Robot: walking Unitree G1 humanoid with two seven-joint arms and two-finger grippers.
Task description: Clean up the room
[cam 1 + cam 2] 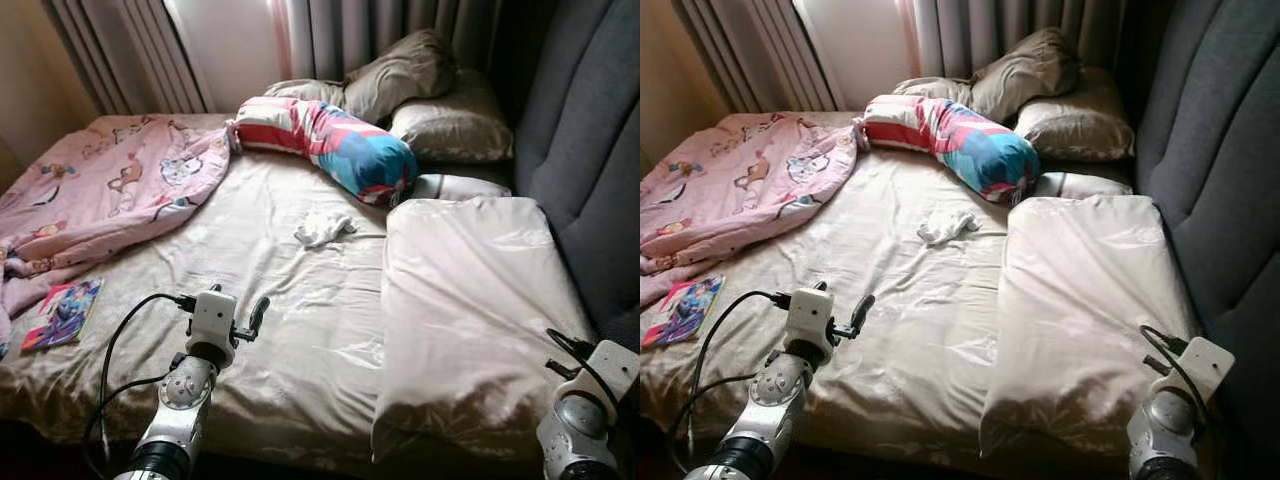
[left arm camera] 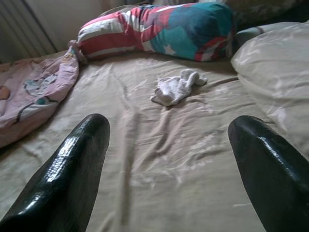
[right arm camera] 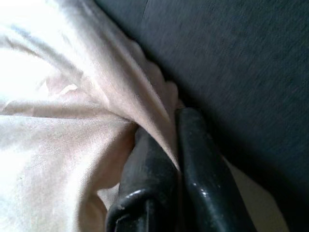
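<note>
Against the dark grey padded headboard (image 1: 585,140), right gripper (image 3: 176,145) pinched tight on the large cream satin pillow (image 1: 470,310). Over the wrinkled beige bedsheet (image 1: 260,290), left gripper (image 2: 169,159) spread wide, empty, facing a crumpled white cloth (image 2: 176,87).

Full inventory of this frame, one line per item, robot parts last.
bed sheet: 1, beige, covers the mattress
large pillow: 1, cream, right side by the headboard
bolster: 1, red, white and blue, along the far side
back pillows: several, grey-beige, against the headboard
quilt: 1, pink, bunched at left
white cloth: 1, mid-bed
book: 1, colourful, near left edge
headboard: 1, dark grey, right
curtains: grey, behind
left pincer: open, over the sheet
right pincer: shut on large pillow
</note>
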